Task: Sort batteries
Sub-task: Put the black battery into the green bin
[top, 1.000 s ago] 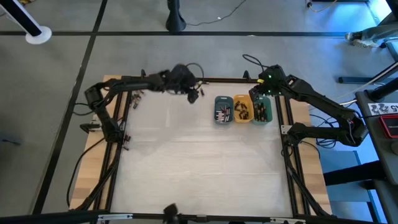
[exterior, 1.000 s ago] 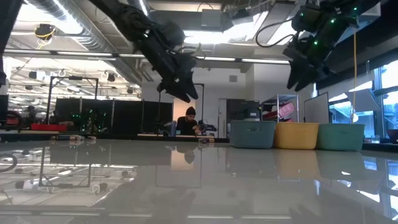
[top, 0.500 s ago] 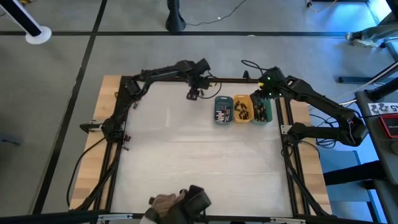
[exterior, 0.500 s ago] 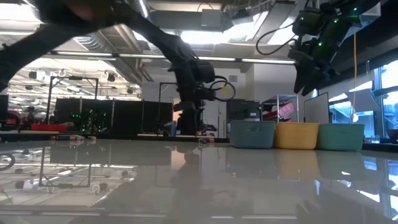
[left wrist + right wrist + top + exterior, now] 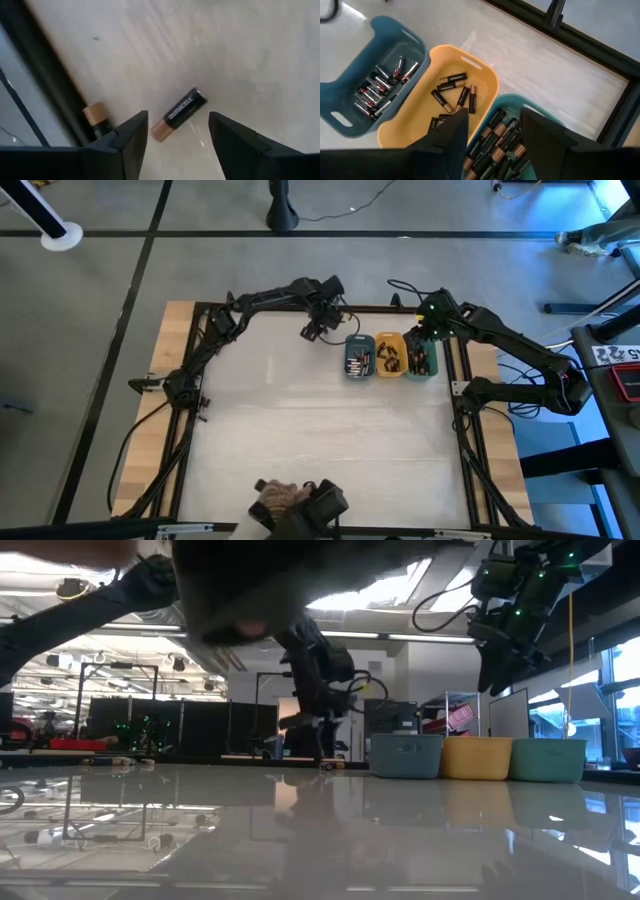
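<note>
Batteries lie both on the table and in three trays, and the left gripper hangs with its two dark fingers spread apart, holding nothing, over one loose battery, a black cell with a copper end lying tilted on the pale table in the gap between the fingers at the lower middle of the left wrist picture. A second cell, copper-topped, lies at the lower left of that picture, tight against the dark frame rail that crosses its left side. From above, this gripper sits in the upper middle of the frame, just left of the trays. The right gripper also stands open and empty, its fingers low in the right wrist picture over the trays. Directly below it are the orange tray with a few scattered black-and-copper cells and the green tray, packed with larger black-and-copper cells. At the left of that picture is the blue tray, holding silvery cells with red marks. From above, the right gripper is over the green tray at the upper right of the table. At the bottom edge of the overhead picture a blurred dark shape shows, too unclear to name.
</note>
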Tool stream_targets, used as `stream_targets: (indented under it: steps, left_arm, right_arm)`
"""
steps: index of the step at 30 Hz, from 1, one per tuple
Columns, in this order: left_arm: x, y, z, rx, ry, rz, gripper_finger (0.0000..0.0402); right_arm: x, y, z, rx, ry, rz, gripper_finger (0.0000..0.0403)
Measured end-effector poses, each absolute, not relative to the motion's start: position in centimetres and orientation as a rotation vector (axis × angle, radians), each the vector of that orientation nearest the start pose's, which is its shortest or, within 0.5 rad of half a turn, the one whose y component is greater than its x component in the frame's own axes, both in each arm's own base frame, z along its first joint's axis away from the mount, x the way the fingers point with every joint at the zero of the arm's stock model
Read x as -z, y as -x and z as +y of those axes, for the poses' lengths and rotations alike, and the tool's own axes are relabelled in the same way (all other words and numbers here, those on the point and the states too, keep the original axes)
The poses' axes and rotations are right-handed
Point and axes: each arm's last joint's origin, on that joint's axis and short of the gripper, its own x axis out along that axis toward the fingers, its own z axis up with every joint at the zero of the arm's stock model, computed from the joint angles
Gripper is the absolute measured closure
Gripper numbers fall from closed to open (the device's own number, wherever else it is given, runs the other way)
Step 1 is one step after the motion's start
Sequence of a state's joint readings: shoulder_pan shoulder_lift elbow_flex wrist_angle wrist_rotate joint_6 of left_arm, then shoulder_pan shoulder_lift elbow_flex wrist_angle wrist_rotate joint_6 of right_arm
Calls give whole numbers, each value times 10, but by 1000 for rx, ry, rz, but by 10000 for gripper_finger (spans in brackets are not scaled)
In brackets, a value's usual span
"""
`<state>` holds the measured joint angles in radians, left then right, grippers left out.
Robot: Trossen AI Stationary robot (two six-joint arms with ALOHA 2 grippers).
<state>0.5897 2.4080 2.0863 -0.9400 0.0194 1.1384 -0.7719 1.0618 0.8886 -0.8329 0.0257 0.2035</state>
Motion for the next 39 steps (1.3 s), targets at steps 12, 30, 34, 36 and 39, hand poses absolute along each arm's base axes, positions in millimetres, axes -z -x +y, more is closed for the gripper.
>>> stream_targets:
  steps: [12, 30, 34, 36, 39]
  left_arm:
    - [-150, -409, 276, 276, -537, 1392, 245]
    - [-147, -400, 278, 210, -329, 1423, 358]
    - [-152, -399, 277, 172, -290, 1417, 364]
    - [-160, -396, 278, 150, -262, 1403, 364]
    - [-184, -393, 278, 126, -196, 1303, 364]
  right_arm:
    - [-267, -137, -134, 818, -582, 920, 223]
    - [-268, -139, -132, 768, -668, 887, 223]
    - [-272, -141, -133, 741, -643, 829, 223]
    - [-278, -142, -134, 735, -619, 766, 223]
    - [-290, -143, -135, 713, -572, 637, 223]
